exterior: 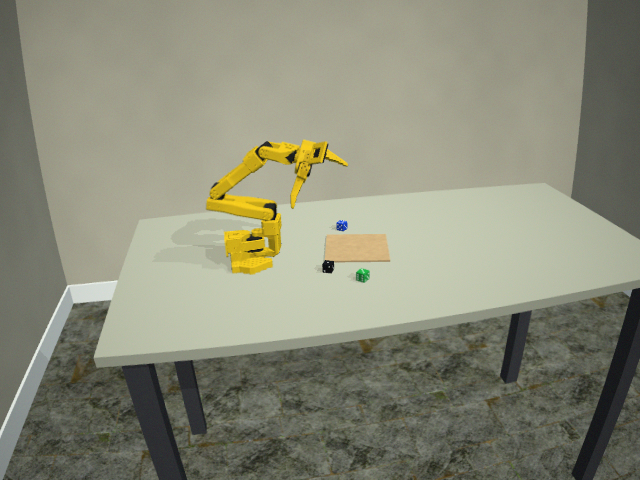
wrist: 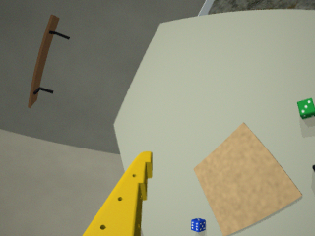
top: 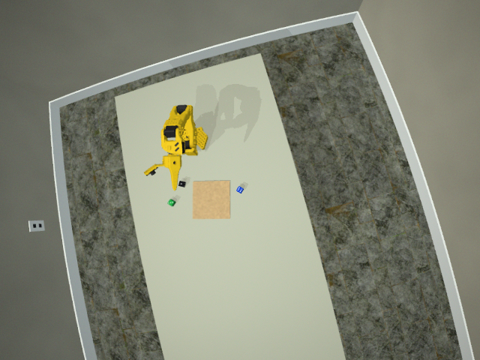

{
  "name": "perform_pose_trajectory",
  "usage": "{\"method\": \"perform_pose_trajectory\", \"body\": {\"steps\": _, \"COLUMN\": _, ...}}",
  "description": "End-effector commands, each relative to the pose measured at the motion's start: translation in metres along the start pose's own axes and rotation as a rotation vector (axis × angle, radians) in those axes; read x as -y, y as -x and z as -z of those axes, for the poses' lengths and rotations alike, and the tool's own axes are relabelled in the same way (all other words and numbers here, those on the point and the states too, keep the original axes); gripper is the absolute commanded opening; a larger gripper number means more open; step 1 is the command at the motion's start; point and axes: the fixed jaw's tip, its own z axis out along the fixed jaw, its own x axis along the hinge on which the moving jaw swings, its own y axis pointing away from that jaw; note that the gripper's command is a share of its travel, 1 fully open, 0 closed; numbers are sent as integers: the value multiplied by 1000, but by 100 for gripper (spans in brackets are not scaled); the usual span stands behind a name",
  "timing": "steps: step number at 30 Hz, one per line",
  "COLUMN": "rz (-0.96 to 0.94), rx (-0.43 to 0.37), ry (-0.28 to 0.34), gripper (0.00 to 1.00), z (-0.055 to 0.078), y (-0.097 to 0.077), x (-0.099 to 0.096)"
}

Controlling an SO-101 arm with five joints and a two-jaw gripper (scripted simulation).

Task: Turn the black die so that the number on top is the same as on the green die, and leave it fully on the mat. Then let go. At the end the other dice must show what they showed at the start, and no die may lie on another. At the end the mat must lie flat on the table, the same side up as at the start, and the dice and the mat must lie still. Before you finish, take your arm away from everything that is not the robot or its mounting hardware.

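Below the raised gripper, jaws spread wide and holding nothing, black die is sitting off the mat; descend squarely.

Yellow arm folded high, hand spread wide, holding nothing.

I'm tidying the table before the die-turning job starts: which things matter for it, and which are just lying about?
Needed: black die, green die, mat, open gripper.
Bystanders: blue die, which must keep its face; wall shelf.
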Motion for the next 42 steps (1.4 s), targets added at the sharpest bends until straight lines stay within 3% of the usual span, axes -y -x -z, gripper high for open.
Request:
{"method": "perform_pose_trajectory", "body": {"steps": 1, "rz": -1, "rx": 0, "ry": 1, "gripper": 100, "z": 0, "y": 0, "x": 0}}
{"method": "perform_pose_trajectory", "body": {"steps": 17, "rz": -1, "rx": 0, "ry": 1, "gripper": 100, "z": 0, "y": 0, "x": 0}}
{"method": "perform_pose_trajectory", "body": {"steps": 24, "rz": 26, "rx": -17, "ry": -46, "gripper": 98, "z": -6, "y": -3, "x": 9}}
{"method": "perform_pose_trajectory", "body": {"steps": 32, "rz": 184, "rx": -46, "ry": -178, "gripper": 85, "z": -27, "y": -3, "x": 33}}
{"method": "perform_pose_trajectory", "body": {"steps": 34, "rz": 184, "rx": -46, "ry": -178, "gripper": 85, "z": -27, "y": -3, "x": 33}}
{"method": "perform_pose_trajectory", "body": {"steps": 42, "rz": 433, "rx": -156, "ry": -387, "gripper": 63, "z": -53, "y": -4, "x": 83}}
